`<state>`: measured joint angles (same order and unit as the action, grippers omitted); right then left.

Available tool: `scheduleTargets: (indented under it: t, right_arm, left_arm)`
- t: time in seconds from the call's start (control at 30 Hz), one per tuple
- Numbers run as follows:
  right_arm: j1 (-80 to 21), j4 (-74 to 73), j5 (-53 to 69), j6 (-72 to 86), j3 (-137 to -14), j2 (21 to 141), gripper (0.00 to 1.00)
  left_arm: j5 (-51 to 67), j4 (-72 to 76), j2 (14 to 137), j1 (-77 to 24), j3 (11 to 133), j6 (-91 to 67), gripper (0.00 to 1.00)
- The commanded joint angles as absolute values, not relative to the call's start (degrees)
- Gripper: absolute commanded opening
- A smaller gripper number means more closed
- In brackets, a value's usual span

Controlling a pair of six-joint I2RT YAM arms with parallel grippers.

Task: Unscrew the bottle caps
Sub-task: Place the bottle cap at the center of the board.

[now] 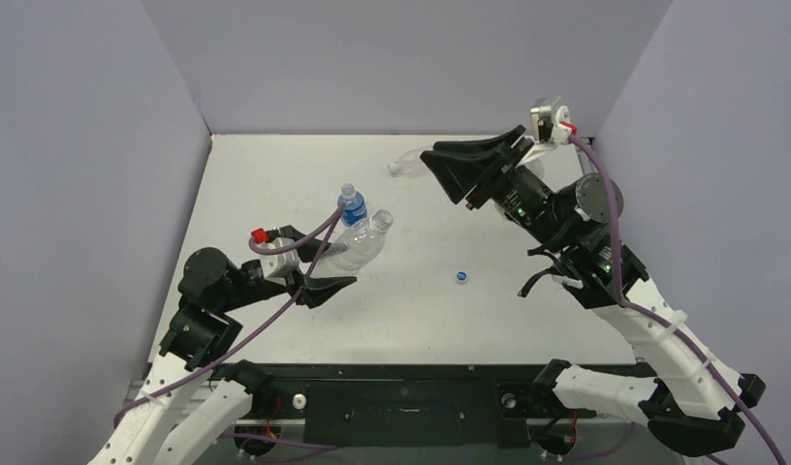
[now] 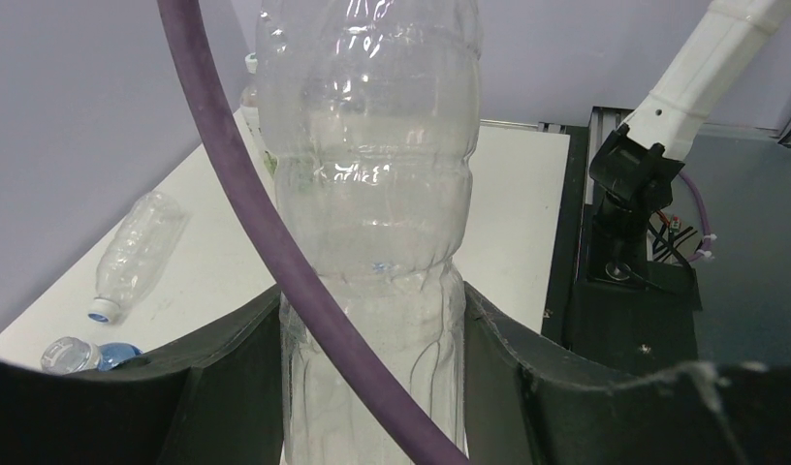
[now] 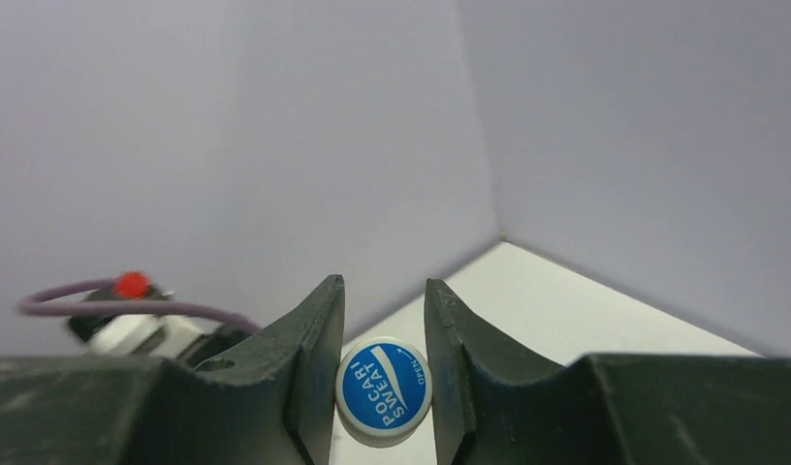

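My left gripper [image 1: 330,283] [image 2: 372,320] is shut on the lower body of a plain clear bottle [image 1: 361,247] [image 2: 372,194], which tilts with its neck toward the back right. Just behind it a blue-labelled bottle [image 1: 353,207] stands with no cap on it. My right gripper [image 1: 440,174] [image 3: 383,320] hangs raised at the back, shut on a blue-and-white bottle cap [image 3: 383,390] printed "Pocari Sweat". A loose blue cap [image 1: 461,276] lies on the table. Another clear bottle [image 1: 411,162] [image 2: 140,247] lies on its side at the back, partly behind the right gripper.
Grey walls close in the white table [image 1: 275,174] on the left, back and right. A purple cable [image 2: 266,232] crosses in front of the held bottle in the left wrist view. The right arm's base [image 2: 644,184] stands at the table's near edge.
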<state>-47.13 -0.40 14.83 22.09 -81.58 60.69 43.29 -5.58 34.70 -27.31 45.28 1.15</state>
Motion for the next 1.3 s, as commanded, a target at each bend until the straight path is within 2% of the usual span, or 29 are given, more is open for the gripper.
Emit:
scheduleTargets:
  t: [0.0, 0.2, 0.37, 0.73, 1.03, 1.07, 1.17, 1.27]
  right_arm:
    - [-40.69, -10.83, -2.16, 20.42, -78.23, 60.89, 0.0]
    - [-34.37, -11.24, -16.9, 24.93, -55.78, 61.72, 0.0]
    - [-34.02, -6.95, -22.45, 31.0, -44.45, 64.27, 0.0]
    - [-34.19, 5.87, -28.62, 38.16, -30.51, 74.25, 0.0]
    - [-34.19, 14.59, -29.47, 38.87, -26.12, 80.71, 0.0]
    - [-34.26, 15.1, -29.32, 38.95, -25.93, 80.91, 0.01]
    - [-34.28, 15.17, -29.26, 39.46, -25.64, 81.26, 0.16]
    - [-34.35, 13.53, -29.25, 39.66, -25.93, 79.75, 0.27]
  left_arm:
    - [36.32, -4.77, 33.41, -27.08, 45.54, 1.84, 0.0]
    - [37.23, -3.8, 32.42, -27.11, 45.05, 0.45, 0.0]
    - [36.9, -3.38, 31.91, -27.07, 44.61, 0.35, 0.0]
    - [36.92, -2.62, 30.91, -27.08, 43.51, -1.23, 0.0]
    - [37.0, -4.05, 29.61, -27.07, 42.17, -1.16, 0.0]
    - [37.05, -4.05, 29.53, -27.0, 41.96, -1.35, 0.0]
    - [37.14, -3.84, 29.2, -27.03, 40.78, -1.45, 0.0]
    - [37.1, -3.21, 29.29, -26.99, 39.39, -1.31, 0.0]
